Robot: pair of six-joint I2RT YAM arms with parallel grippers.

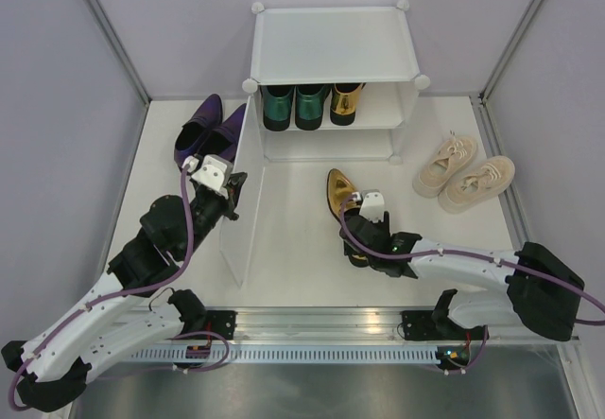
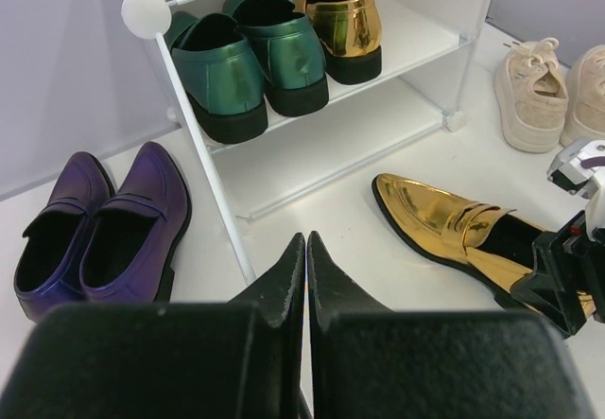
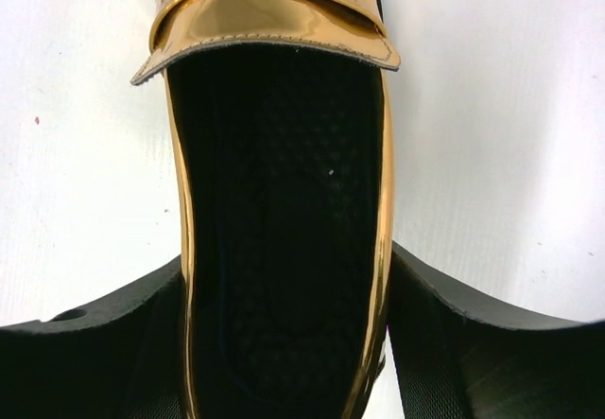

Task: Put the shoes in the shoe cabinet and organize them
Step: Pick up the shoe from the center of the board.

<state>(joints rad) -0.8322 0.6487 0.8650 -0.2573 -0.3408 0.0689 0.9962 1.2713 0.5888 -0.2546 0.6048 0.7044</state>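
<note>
The white shoe cabinet (image 1: pixel 331 45) stands at the back. Its upper shelf (image 2: pixel 416 45) holds two green loafers (image 1: pixel 293 107) (image 2: pixel 246 64) and one gold loafer (image 1: pixel 346 102) (image 2: pixel 345 26). The other gold loafer (image 1: pixel 338 190) (image 2: pixel 444 216) (image 3: pixel 274 22) lies on the table in front. My right gripper (image 1: pixel 357 239) (image 3: pixel 284 277) straddles its heel, a finger against each side. Left of the cabinet lie the purple shoes (image 1: pixel 208 126) (image 2: pixel 104 216). My left gripper (image 1: pixel 233 190) (image 2: pixel 306 249) is shut and empty, close beside the open door panel (image 1: pixel 241 220) (image 2: pixel 213 187).
Two beige sneakers (image 1: pixel 463 175) (image 2: pixel 548 93) sit side by side on the table at the right, near the cabinet's right front corner. The open door juts toward the arms and separates the purple shoes from the middle of the table. The cabinet's lower tier shows no shoes.
</note>
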